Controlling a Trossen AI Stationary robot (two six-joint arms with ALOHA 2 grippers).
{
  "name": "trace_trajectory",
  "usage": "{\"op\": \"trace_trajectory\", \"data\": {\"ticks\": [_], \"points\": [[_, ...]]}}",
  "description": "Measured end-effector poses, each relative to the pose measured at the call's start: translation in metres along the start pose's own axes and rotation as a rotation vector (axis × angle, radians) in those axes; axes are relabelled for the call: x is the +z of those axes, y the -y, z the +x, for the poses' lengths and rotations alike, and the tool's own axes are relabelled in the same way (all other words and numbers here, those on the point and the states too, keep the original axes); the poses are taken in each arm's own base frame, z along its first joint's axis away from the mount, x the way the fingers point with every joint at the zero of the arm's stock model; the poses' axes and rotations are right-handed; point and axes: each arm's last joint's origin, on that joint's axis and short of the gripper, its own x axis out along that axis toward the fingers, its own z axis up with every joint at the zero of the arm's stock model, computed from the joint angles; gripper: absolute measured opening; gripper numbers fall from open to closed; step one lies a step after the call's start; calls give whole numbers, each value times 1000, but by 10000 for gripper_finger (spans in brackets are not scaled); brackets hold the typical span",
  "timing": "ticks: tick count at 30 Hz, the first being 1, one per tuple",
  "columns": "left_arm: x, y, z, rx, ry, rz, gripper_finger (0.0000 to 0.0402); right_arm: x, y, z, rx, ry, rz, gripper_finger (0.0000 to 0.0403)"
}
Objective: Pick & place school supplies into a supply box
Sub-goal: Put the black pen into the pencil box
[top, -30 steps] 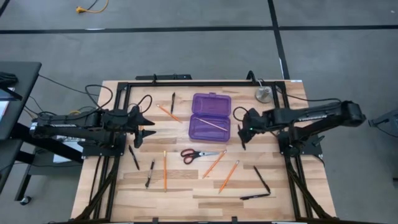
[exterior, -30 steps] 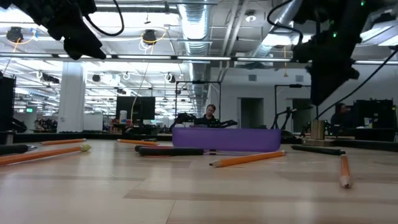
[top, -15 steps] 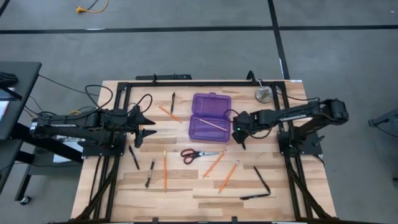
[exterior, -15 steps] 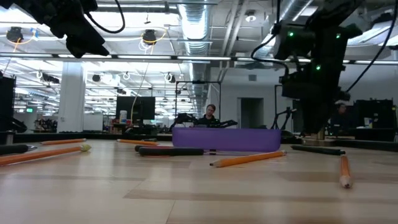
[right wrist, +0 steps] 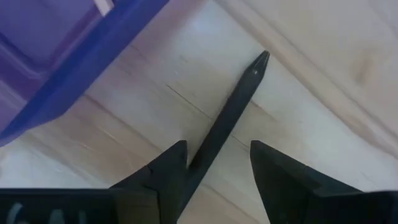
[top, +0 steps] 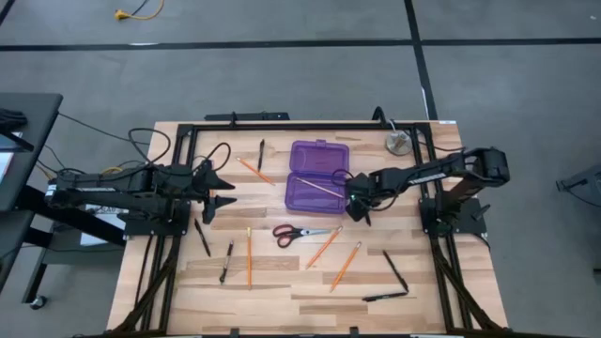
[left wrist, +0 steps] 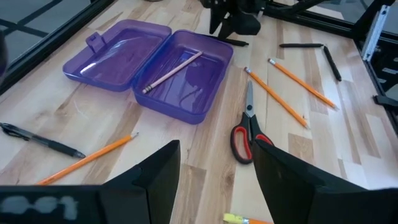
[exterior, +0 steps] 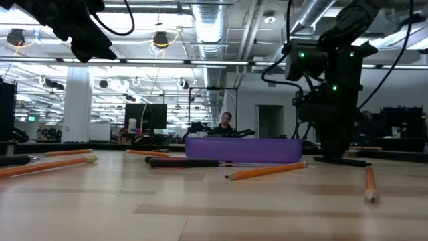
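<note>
The purple supply box lies open at the table's middle, with one pencil inside it. My right gripper is low over the table just right of the box, open, with one finger on each side of a black pen that lies flat on the wood. I cannot tell whether a finger touches the pen. My left gripper hangs open above the table's left part, holding nothing. The scissors, several orange pencils and black pens lie scattered on the near half.
A round silver disc sits at the far right corner. A pencil and a pen lie left of the box. A black frame runs along the table's edges. A person shows in the room behind.
My right gripper has moved toward the table's left, closer to the box, and come down from well above the table to just over the pen. The supplies and the box have stayed where they were.
</note>
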Motion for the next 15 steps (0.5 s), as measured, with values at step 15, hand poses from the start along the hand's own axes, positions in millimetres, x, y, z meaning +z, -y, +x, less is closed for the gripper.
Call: {"op": "trace_trajectory", "data": {"ticks": [15], "points": [[0,0,0,-1,-1,-3,190,0,-2,9,-15,-27,5,100]]}}
